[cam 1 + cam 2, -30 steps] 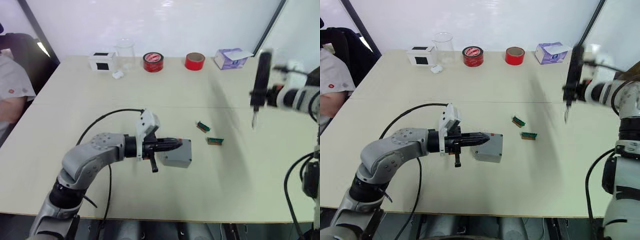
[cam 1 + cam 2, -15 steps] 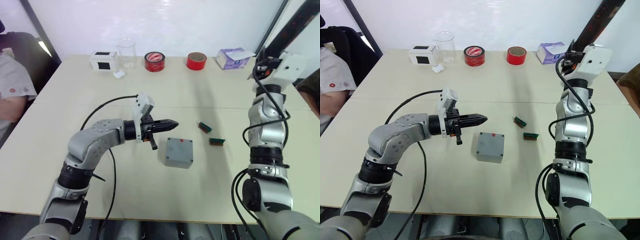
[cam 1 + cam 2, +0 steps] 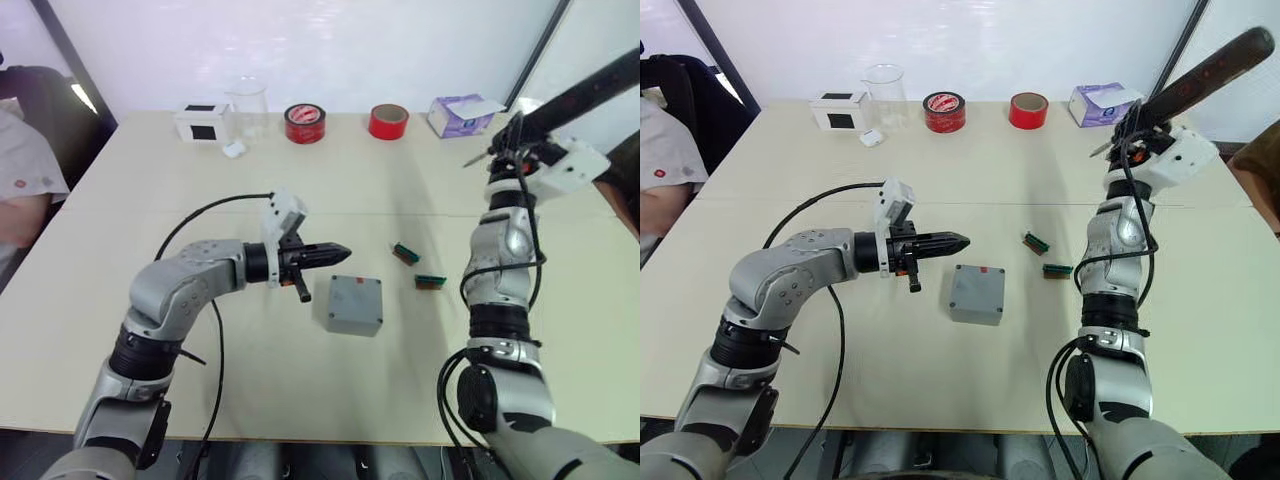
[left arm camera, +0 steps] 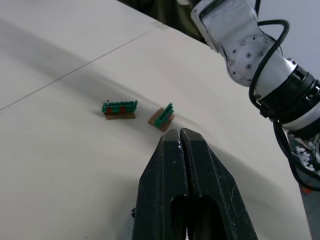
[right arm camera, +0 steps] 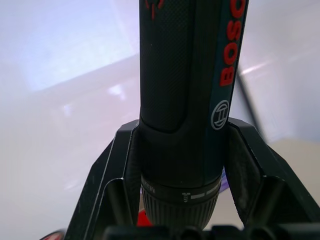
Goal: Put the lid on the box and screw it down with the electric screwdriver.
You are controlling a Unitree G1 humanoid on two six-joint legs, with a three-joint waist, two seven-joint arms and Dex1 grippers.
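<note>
From the head views, the electric screwdriver slants upward beyond the counter, its bit aimed down-left in front of the purple tissue box. The lidded box lies flat, 2 green connectors just beside it.

Left wrist: the left pincer is pressed together, empty.

Right wrist: the right pincer pinches the screwdriver's barrel.

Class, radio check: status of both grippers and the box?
Left gripper shut, empty, above table. Right gripper shut on electric screwdriver, raised. Lid on box, untouched.
</note>
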